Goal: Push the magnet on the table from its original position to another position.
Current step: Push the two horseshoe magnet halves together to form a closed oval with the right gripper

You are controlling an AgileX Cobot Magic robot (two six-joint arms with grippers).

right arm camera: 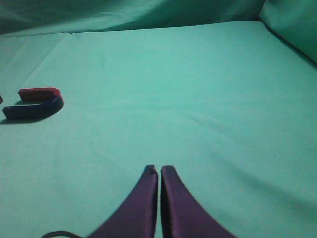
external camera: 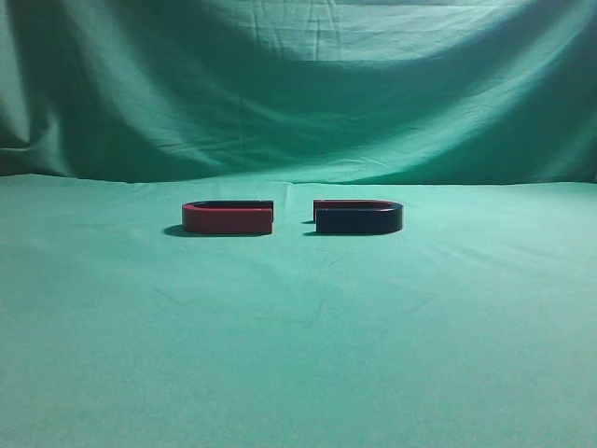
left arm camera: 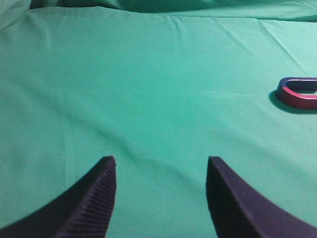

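Two horseshoe magnets lie on the green cloth with their open ends facing each other and a small gap between them. In the exterior view the left magnet (external camera: 228, 217) looks red and the right magnet (external camera: 358, 217) looks dark blue with a red top edge. Neither arm shows in the exterior view. My left gripper (left arm camera: 161, 166) is open and empty above bare cloth; one magnet (left arm camera: 298, 93) lies far to its right. My right gripper (right arm camera: 159, 171) is shut and empty; a red and blue magnet (right arm camera: 34, 102) lies far to its left.
The green cloth (external camera: 298, 336) covers the whole table and hangs as a backdrop (external camera: 298, 84) behind it. Its folds show at the far edges of both wrist views.
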